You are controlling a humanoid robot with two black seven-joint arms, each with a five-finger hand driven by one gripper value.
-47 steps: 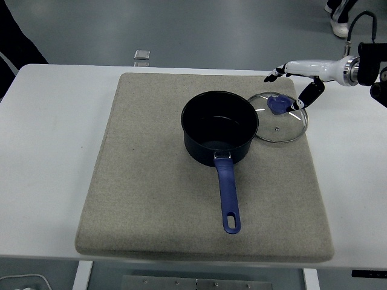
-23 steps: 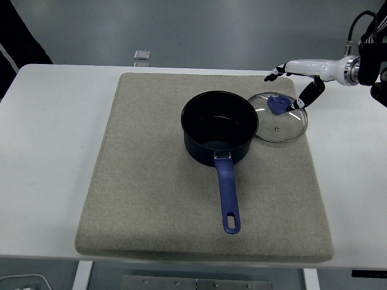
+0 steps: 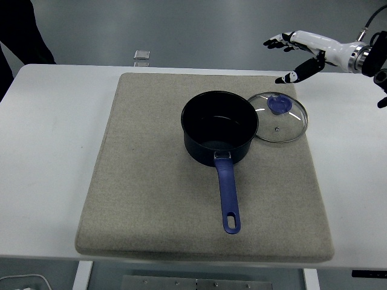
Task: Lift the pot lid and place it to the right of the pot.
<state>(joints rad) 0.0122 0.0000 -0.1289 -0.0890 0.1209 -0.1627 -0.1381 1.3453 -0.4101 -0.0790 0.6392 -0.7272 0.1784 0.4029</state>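
A dark blue pot [image 3: 219,128] with a long blue handle [image 3: 227,194] stands uncovered in the middle of a beige mat [image 3: 151,199]. Its glass lid [image 3: 279,118] with a blue knob [image 3: 277,105] lies flat on the mat just right of the pot, its edge touching the pot's rim. My right hand [image 3: 286,55], white with black fingertips, hovers above and behind the lid near the mat's far right corner, fingers spread and holding nothing. The left arm does not show.
The mat lies on a white table [image 3: 42,157]. A small grey object [image 3: 141,55] sits at the table's far edge. A person's dark clothing [image 3: 18,30] shows at the top left.
My right hand has let go of the lid's knob and risen up and back, away from the lid. The lid stays where it was beside the pot.
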